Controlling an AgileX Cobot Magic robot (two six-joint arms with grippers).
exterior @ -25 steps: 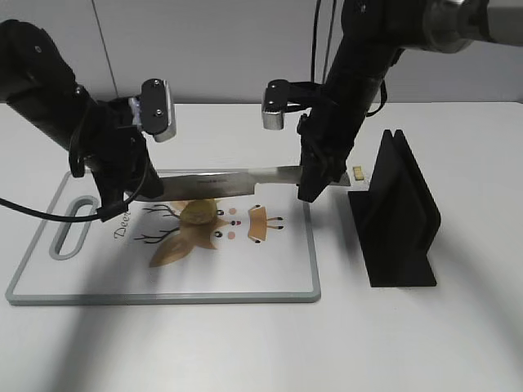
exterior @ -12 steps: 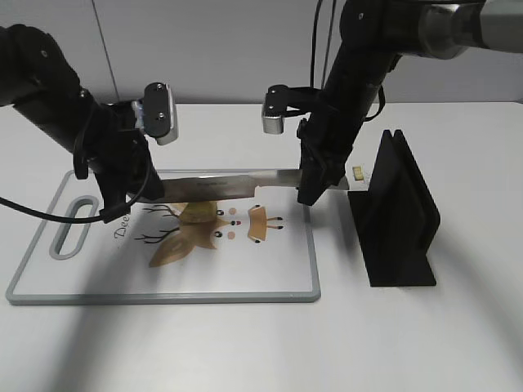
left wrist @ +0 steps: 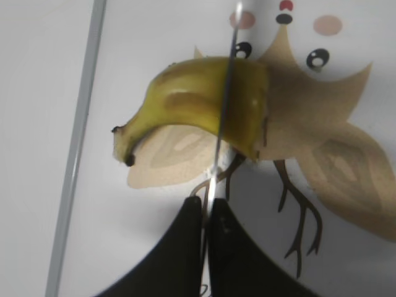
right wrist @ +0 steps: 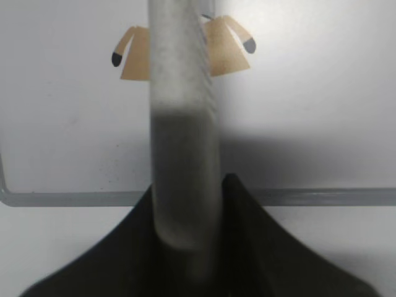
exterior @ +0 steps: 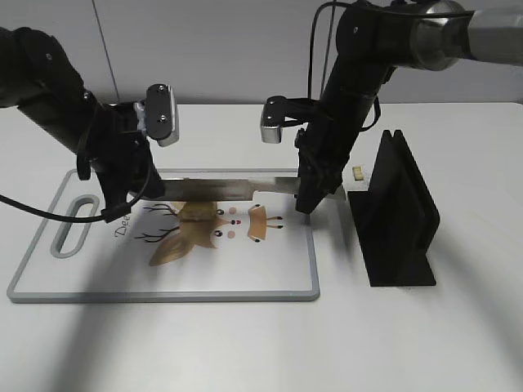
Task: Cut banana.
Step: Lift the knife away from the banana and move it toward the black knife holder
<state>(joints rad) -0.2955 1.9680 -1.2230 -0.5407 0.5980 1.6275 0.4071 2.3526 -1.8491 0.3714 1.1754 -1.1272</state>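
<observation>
Lying just beyond left claw point(left wrist: 205, 213): banana point(left wrist: 192, 108)

A grey metal knife handle point(right wrist: 184, 154) is seen running straight up the middle of the frame, clamped between the two black fingers point(right wrist: 253, 247) of the right gripper point(right wrist: 185, 247) at the bottom; the fingers are closed against either side of the handle. The upper part of the handle is lit pale and blurred, the lower part is shaded. A white cutting board point(right wrist: 309, 93) is laid beneath, its grey rim crossing the frame just above the gripper; a tan printed figure point(right wrist: 133, 46) with dark tips is shown on the board at the top, partly covered by the handle; a soft shadow is cast across the board.
</observation>
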